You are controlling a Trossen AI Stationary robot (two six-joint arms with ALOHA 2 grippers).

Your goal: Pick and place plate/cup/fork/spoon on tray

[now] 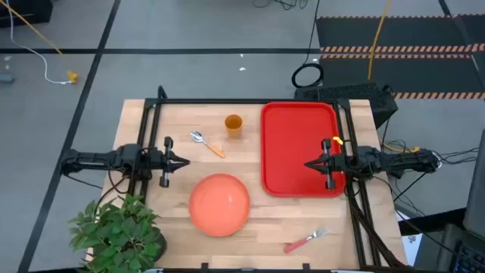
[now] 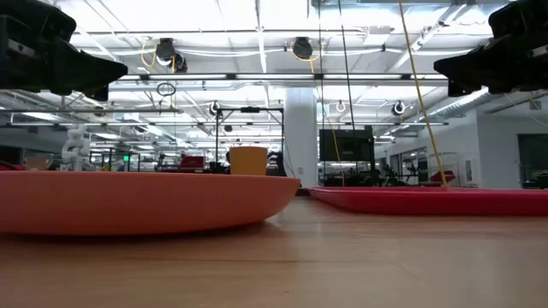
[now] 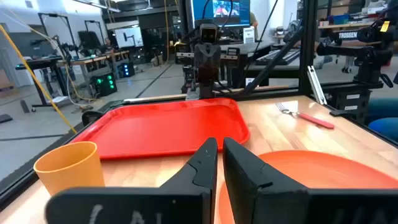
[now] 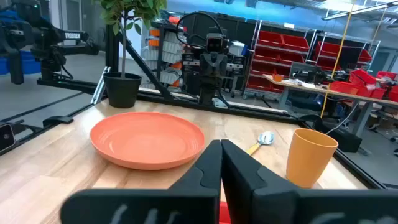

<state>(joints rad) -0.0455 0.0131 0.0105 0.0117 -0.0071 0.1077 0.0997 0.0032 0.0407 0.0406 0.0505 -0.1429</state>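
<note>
High view. The big bright red rectangular plastic tray (image 1: 299, 148) with its raised rim lies bare on the pale wooden worktop (image 1: 250, 235) and serves as the landmark. None of the four pieces is on it, so the task appears not yet begun. The large round salmon-orange plastic plate (image 1: 219, 204), the small orange plastic cup (image 1: 233, 125) and the small spoon with silver bowl and orange handle (image 1: 206, 142) all lie off the tray's left side; the small fork with silver tines and pinkish-red handle (image 1: 306, 240) lies beyond its near edge. The left gripper (image 1: 180, 161) hangs well left of the tray, its fingers drawn nearly together on nothing. The right gripper (image 1: 312, 164) hangs over the tray's right part, fingers closed and empty. Both postures read as waiting poses, symmetric and facing each other.

Low view. The plate (image 2: 145, 201) fills the foreground left of the tray (image 2: 437, 200); the cup (image 2: 248, 160) stands upright behind it. Both arms stay clear above.

Left wrist view. The left fingers (image 3: 202, 163) stand almost touching, aimed at the tray (image 3: 168, 127), with the cup (image 3: 69, 165), plate (image 3: 317, 177) and fork (image 3: 305, 116) around.

Right wrist view. The right fingers (image 4: 208, 165) meet, facing away from the tray toward the plate (image 4: 148, 138), cup (image 4: 311, 155) and spoon (image 4: 261, 140).
</note>
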